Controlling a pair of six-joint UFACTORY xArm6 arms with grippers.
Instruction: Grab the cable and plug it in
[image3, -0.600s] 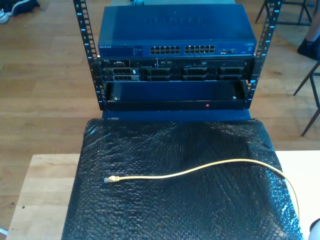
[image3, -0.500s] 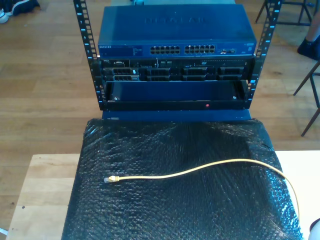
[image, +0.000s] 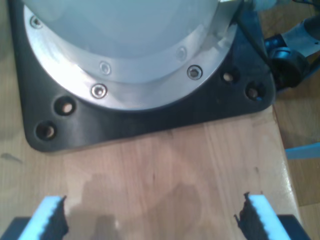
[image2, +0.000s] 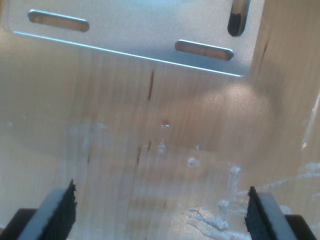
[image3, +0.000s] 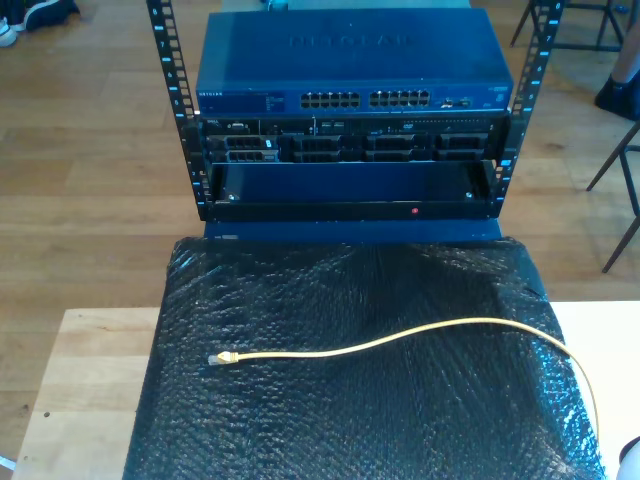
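Observation:
The yellow cable (image3: 400, 336) lies across the black bubble-wrap mat (image3: 350, 290), its clear plug (image3: 217, 358) toward the exterior view's left and its other end running off at the lower right. Beyond the mat stands the blue network switch (image3: 350, 60) with its row of ports (image3: 365, 100) facing the mat. My first gripper (image: 152, 217) is open over bare wood, facing a round arm base on a black plate (image: 150, 115). My second gripper (image2: 160, 210) is open over a pale wooden surface near a slotted metal bracket (image2: 135, 35). Nothing lies between either pair of fingers.
The switch sits in a black rack (image3: 180, 110) above server bays (image3: 350, 148) and an open black tray (image3: 350, 190). A light wooden table (image3: 85, 380) shows at the mat's sides. A chair leg (image3: 620, 190) and a person's foot (image3: 620, 90) are at the exterior view's right.

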